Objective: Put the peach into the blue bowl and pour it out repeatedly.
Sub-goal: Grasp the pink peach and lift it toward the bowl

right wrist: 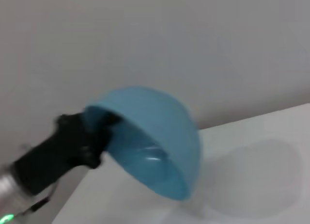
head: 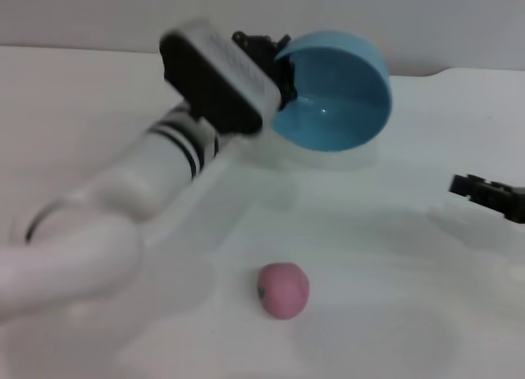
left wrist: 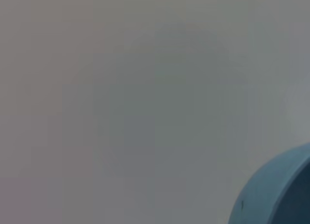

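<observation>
The light-blue bowl (head: 332, 92) is held up above the white table at the back, tipped on its side with its empty opening facing me. My left gripper (head: 279, 67) is shut on its rim. The bowl also shows in the right wrist view (right wrist: 155, 141) with the left gripper (right wrist: 94, 134) on its edge, and its rim shows in a corner of the left wrist view (left wrist: 276, 190). The pink peach (head: 284, 289) lies on the table in front, well below the bowl. My right gripper (head: 472, 186) is at the right edge, low and away from both.
The white table (head: 394, 313) runs across the whole view, with a plain grey wall (head: 410, 18) behind it. My left arm (head: 123, 207) crosses the left half of the table.
</observation>
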